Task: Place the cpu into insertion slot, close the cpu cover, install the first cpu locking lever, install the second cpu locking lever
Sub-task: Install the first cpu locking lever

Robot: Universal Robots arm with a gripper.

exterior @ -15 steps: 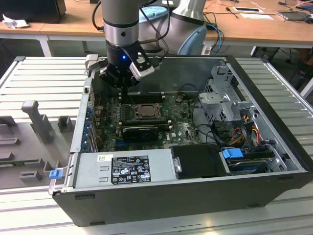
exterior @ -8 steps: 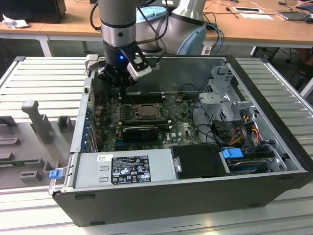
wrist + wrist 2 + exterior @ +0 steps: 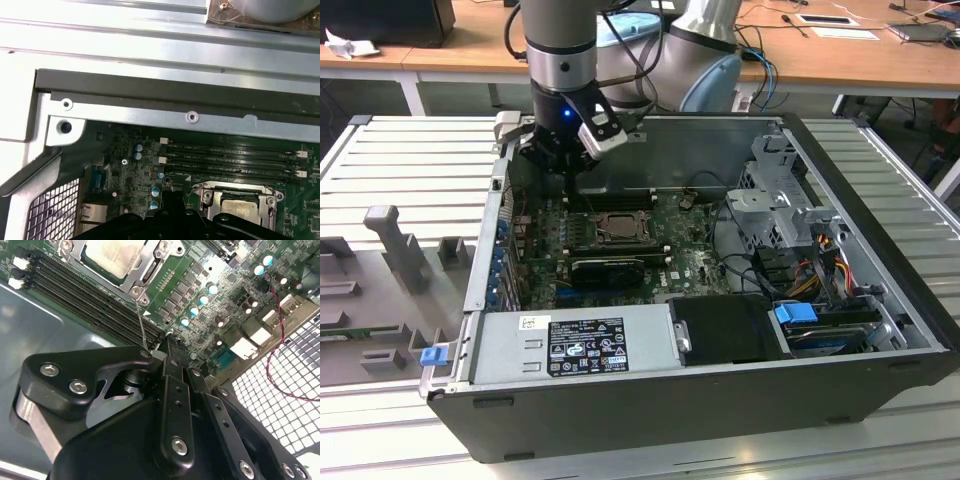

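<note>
Exterior view: the cpu (image 3: 618, 228), a dull grey square, sits in the insertion slot (image 3: 578, 230) at frame centre, inside the open steel computer case (image 3: 670, 415). In the second wrist view the silvery cpu cover (image 3: 150, 267) lies closed over it on the green motherboard (image 3: 200, 270). The black gripper (image 3: 168, 344) has its fingers pressed together beside a thin wire lever (image 3: 141, 320).

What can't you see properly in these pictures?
- Second wrist view: the cpu is cut off by the picture's edge.
- First wrist view: the gripper hides part of the cpu.
- Exterior view: the cpu cover is too small to judge whether it's latched.
</note>
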